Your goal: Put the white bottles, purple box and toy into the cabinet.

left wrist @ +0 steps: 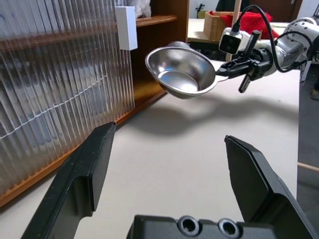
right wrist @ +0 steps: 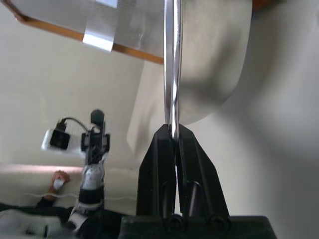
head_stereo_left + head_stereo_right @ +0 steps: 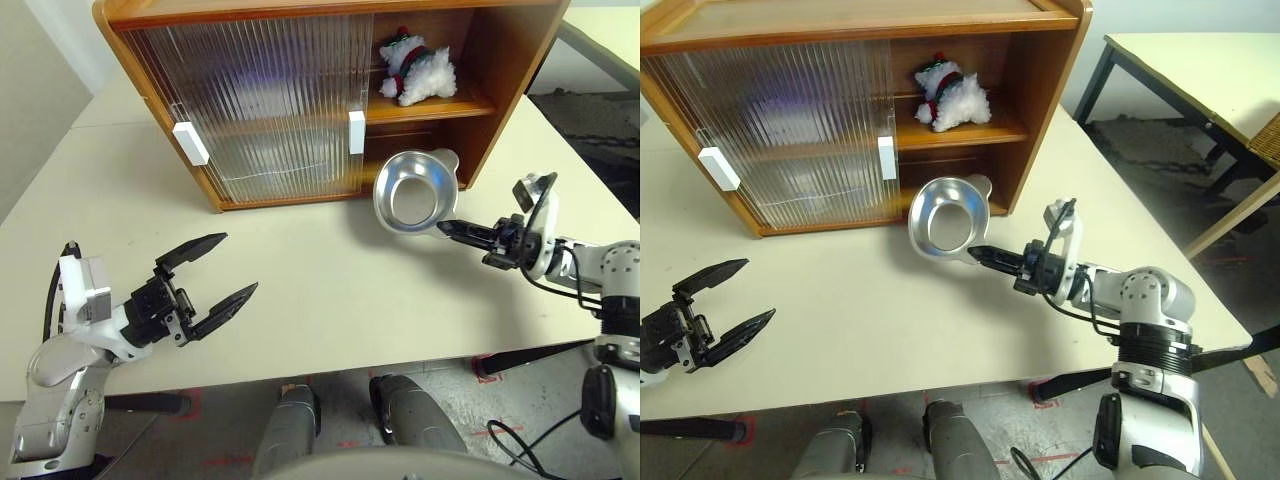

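While my left gripper [image 3: 220, 280] hung low over the left side of the cream table [image 3: 330, 290], its two black fingers stood wide apart with nothing between them. Behind it sat the orange-brown cabinet [image 3: 500, 90] on the table. I saw both ribbed sliding doors [image 3: 260, 100] pushed over to the left, each with a white handle [image 3: 190, 142], so the right part of the cabinet was open. On the inner shelf [image 3: 440, 106] in that open part lay the toy [image 3: 418, 70], a white plush dog with a red and green hat, tipped on its side. Just in front of the open lower part, a round steel bowl [image 3: 415, 192] was up off the table, tilted so I could see inside it. My right gripper [image 3: 450, 228] pinched the bowl's thin rim tight between its fingers [image 2: 164, 164], reaching in from the right side. I could not see the white bottles or the purple box.
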`<state>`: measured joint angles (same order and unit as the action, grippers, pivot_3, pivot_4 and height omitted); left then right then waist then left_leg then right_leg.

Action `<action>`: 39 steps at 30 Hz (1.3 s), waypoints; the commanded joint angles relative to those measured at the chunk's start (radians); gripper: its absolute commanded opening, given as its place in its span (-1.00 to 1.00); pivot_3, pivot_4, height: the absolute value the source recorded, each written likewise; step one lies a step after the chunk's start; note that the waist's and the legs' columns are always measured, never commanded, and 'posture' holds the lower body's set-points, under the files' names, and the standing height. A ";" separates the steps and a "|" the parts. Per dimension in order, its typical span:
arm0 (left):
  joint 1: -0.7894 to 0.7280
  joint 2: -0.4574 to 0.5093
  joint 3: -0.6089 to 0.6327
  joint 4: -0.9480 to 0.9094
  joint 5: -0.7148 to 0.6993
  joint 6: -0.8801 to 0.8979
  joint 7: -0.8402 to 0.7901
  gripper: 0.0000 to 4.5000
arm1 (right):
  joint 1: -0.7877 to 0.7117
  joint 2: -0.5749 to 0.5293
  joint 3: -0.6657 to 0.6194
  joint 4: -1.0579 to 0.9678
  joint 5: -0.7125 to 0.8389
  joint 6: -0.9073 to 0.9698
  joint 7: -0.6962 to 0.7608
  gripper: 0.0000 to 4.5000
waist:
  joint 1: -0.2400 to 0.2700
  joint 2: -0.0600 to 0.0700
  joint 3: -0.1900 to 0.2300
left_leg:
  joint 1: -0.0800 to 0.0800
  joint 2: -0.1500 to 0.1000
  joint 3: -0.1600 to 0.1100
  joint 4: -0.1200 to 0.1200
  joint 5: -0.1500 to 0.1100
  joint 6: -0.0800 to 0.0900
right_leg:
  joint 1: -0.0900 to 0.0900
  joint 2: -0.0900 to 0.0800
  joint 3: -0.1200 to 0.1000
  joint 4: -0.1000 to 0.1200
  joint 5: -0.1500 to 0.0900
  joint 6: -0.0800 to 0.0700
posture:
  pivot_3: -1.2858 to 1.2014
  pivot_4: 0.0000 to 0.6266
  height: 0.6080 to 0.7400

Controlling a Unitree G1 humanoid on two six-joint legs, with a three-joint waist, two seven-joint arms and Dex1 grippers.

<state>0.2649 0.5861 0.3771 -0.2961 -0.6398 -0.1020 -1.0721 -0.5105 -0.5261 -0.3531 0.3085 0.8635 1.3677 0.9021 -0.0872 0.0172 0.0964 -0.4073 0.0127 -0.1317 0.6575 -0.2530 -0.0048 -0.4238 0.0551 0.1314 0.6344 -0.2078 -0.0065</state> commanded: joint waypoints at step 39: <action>-0.007 -0.006 -0.014 -0.008 0.021 -0.019 0.019 1.00 | -0.244 0.267 -0.023 0.280 -0.168 -0.584 -0.408 -0.99 | 0.001 0.000 0.000 | -0.001 0.004 0.000 -0.001 0.000 0.000 | -0.004 0.000 -0.001 0.000 0.005 -0.004 | -0.06 -0.63 1.00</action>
<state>0.2482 0.5827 0.3733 -0.2966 -0.6306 -0.1105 -1.0543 -0.7372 -0.2673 -0.3836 0.5718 0.7098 0.8057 0.4971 -0.0863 0.0176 0.0961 -0.4085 0.0171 -0.1316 0.6568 -0.2528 -0.0043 -0.4274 0.0553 0.1307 0.6347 -0.2025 -0.0110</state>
